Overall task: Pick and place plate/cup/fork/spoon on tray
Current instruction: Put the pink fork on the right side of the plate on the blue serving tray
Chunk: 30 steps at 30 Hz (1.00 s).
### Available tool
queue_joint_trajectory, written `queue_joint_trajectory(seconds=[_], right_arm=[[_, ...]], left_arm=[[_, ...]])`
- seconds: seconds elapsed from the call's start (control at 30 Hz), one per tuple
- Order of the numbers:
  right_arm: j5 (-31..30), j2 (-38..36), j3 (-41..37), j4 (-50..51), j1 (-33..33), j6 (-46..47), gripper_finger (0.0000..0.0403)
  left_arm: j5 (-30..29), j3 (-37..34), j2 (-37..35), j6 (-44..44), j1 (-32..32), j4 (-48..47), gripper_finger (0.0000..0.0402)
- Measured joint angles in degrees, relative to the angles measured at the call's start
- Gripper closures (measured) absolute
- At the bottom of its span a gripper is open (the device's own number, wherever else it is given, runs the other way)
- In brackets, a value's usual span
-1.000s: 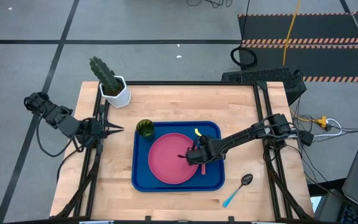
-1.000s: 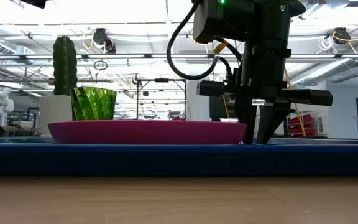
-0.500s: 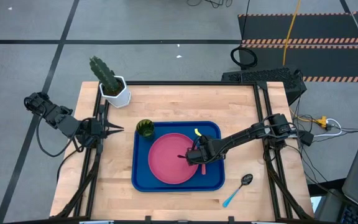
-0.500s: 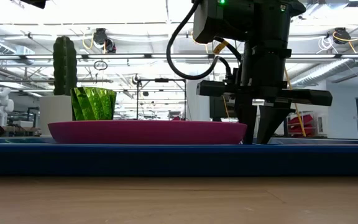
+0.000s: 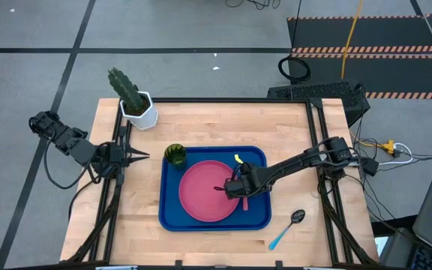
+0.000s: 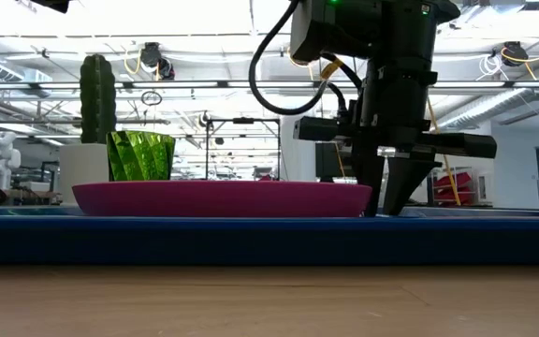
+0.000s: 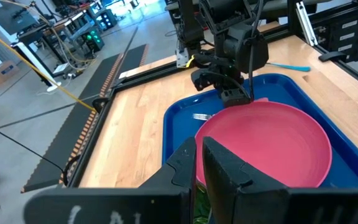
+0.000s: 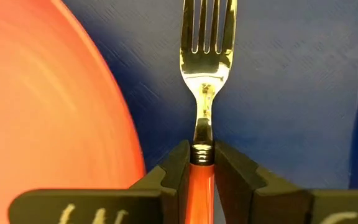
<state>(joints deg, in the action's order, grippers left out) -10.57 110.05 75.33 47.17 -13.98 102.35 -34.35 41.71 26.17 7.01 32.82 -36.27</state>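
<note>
1. Right wrist view shows the right gripper (image 8: 204,163) with its jaws clamped on the fork (image 8: 205,74) at the top of its pink-red handle, tines pointing ahead over the blue tray (image 8: 278,93), just beside the rim of the plate (image 8: 42,112).
2. That low hold, with the fork lined up alongside the plate, suggests the fork is being laid on the tray floor and has yet to be let go.
3. High view puts the cup (image 5: 175,155) at the tray's far-left corner and the plate in the tray's middle, so both look placed.
4. Only the spoon (image 5: 286,229) lies outside, on the tabletop (image 5: 223,124) near the tray's right-hand corner.
5. Left gripper (image 7: 199,163) waits at the tabletop's left edge, jaws drawn together and holding nothing.
6. Only the top of the fork handle is held between the jaws; whether the fork touches the tray cannot be told.
</note>
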Motion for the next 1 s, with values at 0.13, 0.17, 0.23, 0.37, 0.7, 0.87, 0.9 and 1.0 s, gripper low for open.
queue_joint_trajectory(seconds=[0.13, 0.17, 0.23, 0.37, 0.7, 0.87, 0.9, 1.0], right_arm=[[-1.52, -1.16, 0.04, 0.21, 0.00, 0.00, 0.0346], [-1.62, -1.22, 0.04, 0.17, 0.00, 0.00, 0.0346], [-1.56, -1.22, 0.04, 0.18, 0.00, 0.00, 0.0346], [-1.49, -1.22, 0.04, 0.01, 0.00, 0.00, 0.0346], [-1.74, -1.22, 0.04, -0.65, 0.00, -0.96, 0.0346], [-2.86, -1.22, 0.04, -0.77, -0.02, -0.24, 0.0346], [-2.86, -1.22, 0.04, -0.88, 0.00, -0.03, 0.0346], [-2.91, -1.22, 0.04, -1.60, 0.00, 0.07, 0.0346]], left_arm=[[0.02, 0.00, 0.02, 0.00, 0.00, -0.05, 0.0369], [0.02, 0.00, 0.02, 0.00, 0.00, -0.09, 0.0369], [0.30, 0.00, 0.00, -0.02, 0.00, -0.09, 0.0369], [0.64, 0.00, 0.02, -0.03, 0.00, -0.13, 0.0369], [1.11, 0.00, 0.02, -0.04, 0.00, -0.20, 0.0369], [1.11, 0.00, 0.02, -0.04, 0.00, -0.20, 0.0369], [1.11, 0.00, 0.02, -0.04, 0.00, -0.20, 0.0369], [1.11, 0.00, 0.02, -0.08, 0.00, -0.21, 0.0369]])
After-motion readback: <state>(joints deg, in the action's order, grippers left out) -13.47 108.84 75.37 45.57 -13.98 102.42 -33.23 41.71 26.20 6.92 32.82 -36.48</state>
